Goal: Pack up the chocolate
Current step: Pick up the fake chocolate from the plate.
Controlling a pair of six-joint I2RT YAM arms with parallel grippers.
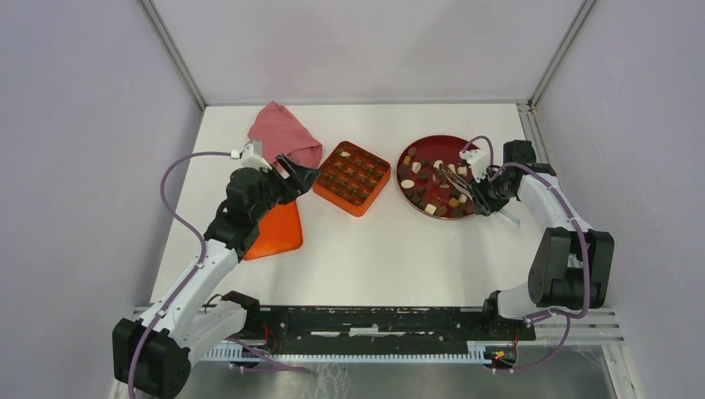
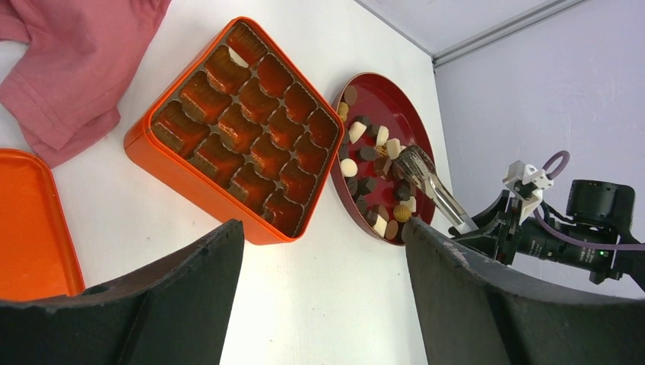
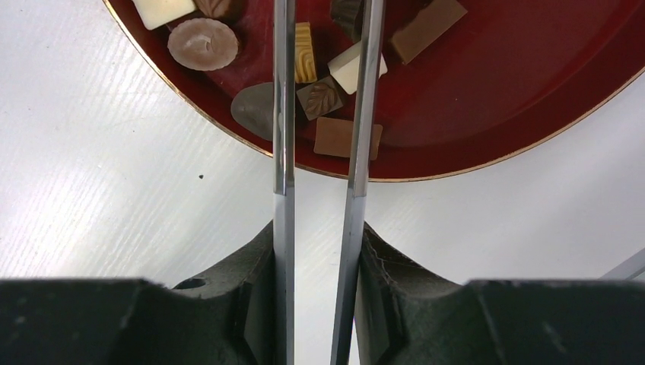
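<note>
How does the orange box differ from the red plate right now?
Shape: the orange box is square with a grid of cells; the red plate is round and undivided. Contents: the box cells look mostly empty; the plate holds loose chocolate. The tongs reach over the plate, not the box. Both sit flat on the table.

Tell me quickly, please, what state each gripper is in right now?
Left gripper: open, holding nothing.
Right gripper: shut on the metal tongs, whose tips reach over the red plate.
</note>
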